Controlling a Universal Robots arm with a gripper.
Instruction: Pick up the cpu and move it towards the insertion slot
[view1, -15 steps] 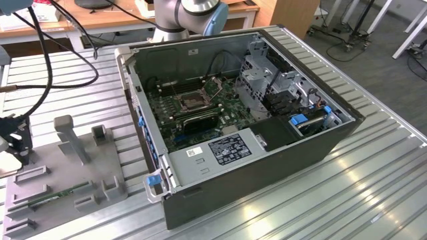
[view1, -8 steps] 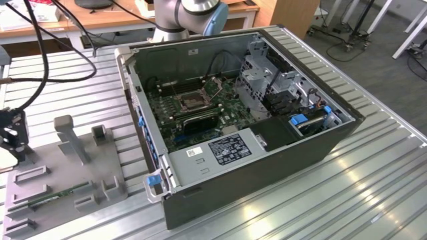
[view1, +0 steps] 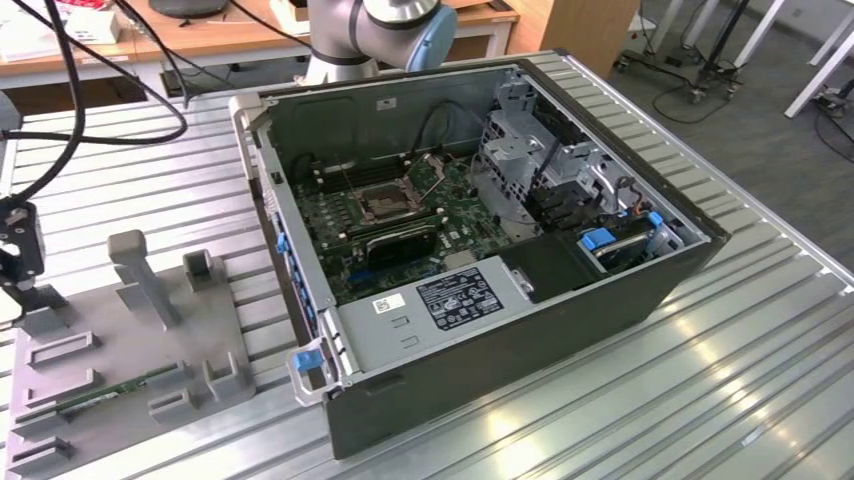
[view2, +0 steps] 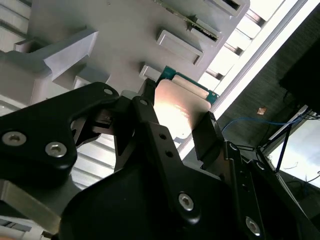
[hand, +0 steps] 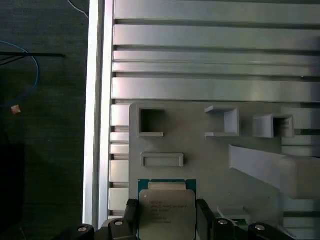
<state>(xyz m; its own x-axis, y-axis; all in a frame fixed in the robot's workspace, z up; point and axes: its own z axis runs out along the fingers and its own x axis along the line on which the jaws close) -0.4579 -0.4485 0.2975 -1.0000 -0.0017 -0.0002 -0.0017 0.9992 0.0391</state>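
The cpu is a flat square chip with a silvery face and a green rim. It sits between the black fingers of my gripper, which press on two opposite sides. In the second wrist view the cpu shines between the same two fingers, and my gripper is shut on it over the grey tray. In the exterior view my gripper hangs at the far left above the tray's corner. The insertion slot is a silver-framed socket on the green board inside the open computer case, well to the exterior view's right.
The grey tray has raised blocks and square recesses, and a green memory stick lies on it. The ribbed metal table's edge runs close beside the tray, with dark floor beyond. Cables hang above the table at the exterior view's left.
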